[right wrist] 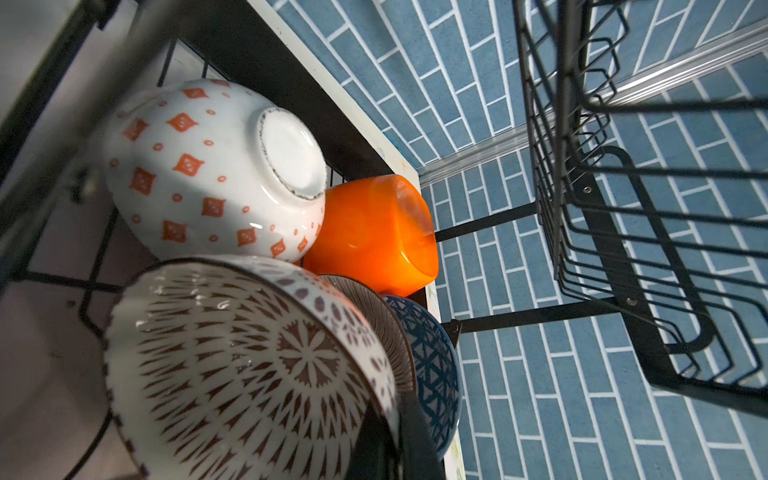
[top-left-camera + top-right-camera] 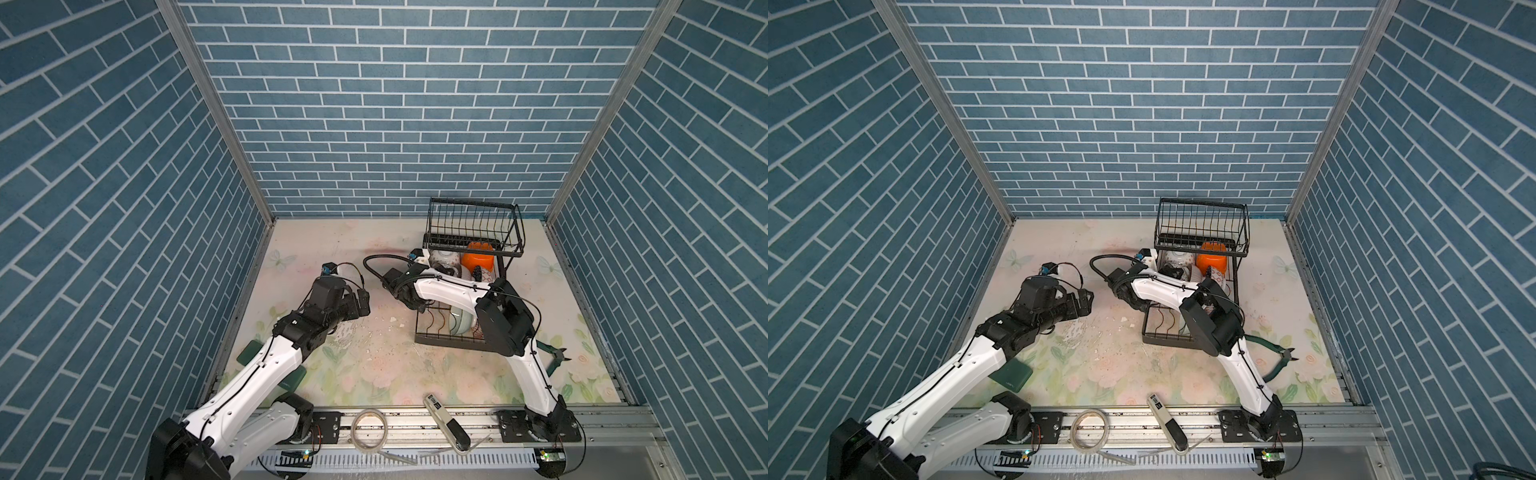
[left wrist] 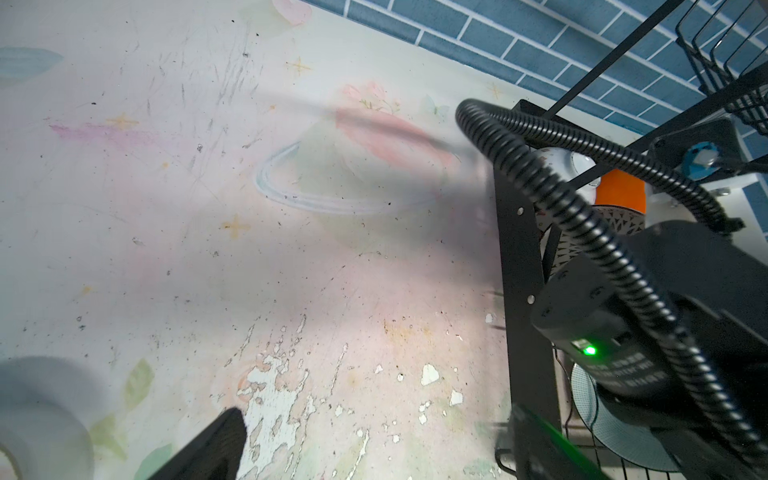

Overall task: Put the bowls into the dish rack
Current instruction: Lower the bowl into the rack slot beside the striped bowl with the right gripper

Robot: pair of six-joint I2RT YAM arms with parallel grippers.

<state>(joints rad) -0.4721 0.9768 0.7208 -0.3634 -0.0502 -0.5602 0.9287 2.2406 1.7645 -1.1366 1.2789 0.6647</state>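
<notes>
The black wire dish rack (image 2: 473, 232) (image 2: 1202, 226) stands at the back right of the table. Its lower tier holds several bowls on edge: a white one with orange diamonds (image 1: 199, 166), an orange plastic one (image 1: 374, 232) (image 2: 478, 261), a striped one (image 1: 374, 303), a blue-patterned one (image 1: 432, 365) and a pale green one (image 2: 461, 322). My right gripper (image 1: 390, 436) (image 2: 446, 272) reaches into that tier and is shut on the rim of a red-brown patterned bowl (image 1: 249, 365). My left gripper (image 2: 361, 301) (image 3: 374, 436) hangs open and empty over bare table, left of the rack (image 3: 519, 249).
Green-handled pliers (image 2: 555, 353) lie right of the rack, behind my right arm. A tape roll (image 2: 370, 428) and a white-and-black hand tool (image 2: 446, 424) rest on the front rail. A dark green pad (image 2: 1011, 374) lies under my left arm. Blue brick walls close in three sides.
</notes>
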